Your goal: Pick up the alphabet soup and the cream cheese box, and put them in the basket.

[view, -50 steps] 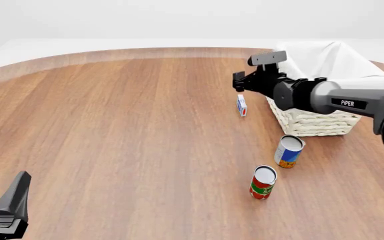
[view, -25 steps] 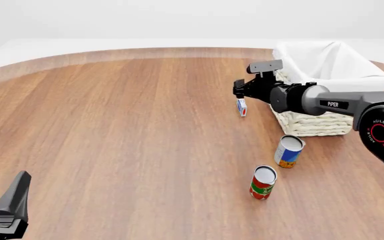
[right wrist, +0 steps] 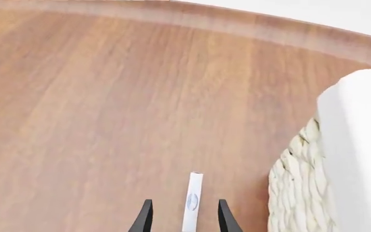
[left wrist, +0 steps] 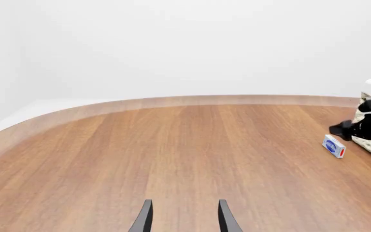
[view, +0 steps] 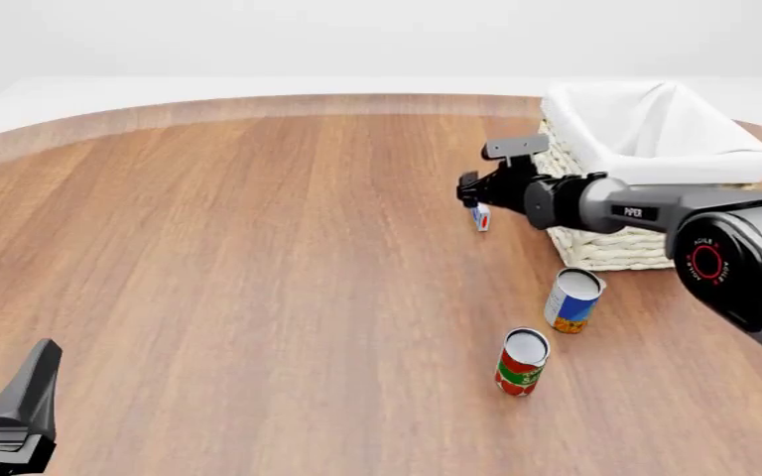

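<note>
Currently the step in hand is the pick of the cream cheese box; neither item is in the basket yet. The right gripper is lowered over the box, which stands on edge on the table just beside the basket's near-left wall. In the right wrist view its jaws stand open, one finger on either side of the thin box, apparently not yet touching it. The alphabet soup stands near the basket's front wall, with a red and green can just in front of it, toward the table's near edge. The left gripper waits by the near-left edge, jaws open and holding nothing. Judged next: close squarely on the box's flat faces, then lift clear of the basket rim.
</note>
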Robot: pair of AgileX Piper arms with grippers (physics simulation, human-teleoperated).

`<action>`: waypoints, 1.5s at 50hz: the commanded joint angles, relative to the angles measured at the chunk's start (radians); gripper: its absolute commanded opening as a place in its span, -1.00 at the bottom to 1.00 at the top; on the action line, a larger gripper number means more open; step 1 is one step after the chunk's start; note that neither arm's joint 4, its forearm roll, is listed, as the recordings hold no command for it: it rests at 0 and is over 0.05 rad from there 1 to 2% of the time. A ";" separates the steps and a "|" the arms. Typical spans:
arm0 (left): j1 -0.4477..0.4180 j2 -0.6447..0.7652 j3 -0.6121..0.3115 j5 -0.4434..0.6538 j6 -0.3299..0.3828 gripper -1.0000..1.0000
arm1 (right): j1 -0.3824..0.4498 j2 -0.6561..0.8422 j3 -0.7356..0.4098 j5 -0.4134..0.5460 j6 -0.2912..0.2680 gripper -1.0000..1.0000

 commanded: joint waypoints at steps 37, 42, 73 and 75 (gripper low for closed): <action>0.000 0.000 0.000 0.000 0.000 1.00 | 0.003 0.149 -0.117 0.071 0.018 1.00; 0.000 0.000 0.000 0.000 0.000 1.00 | 0.003 0.161 -0.125 0.075 0.020 1.00; 0.000 0.000 0.000 0.000 0.000 1.00 | -0.006 0.247 -0.195 0.122 0.030 1.00; 0.000 0.000 0.000 0.000 0.000 1.00 | -0.005 0.252 -0.201 0.126 0.030 1.00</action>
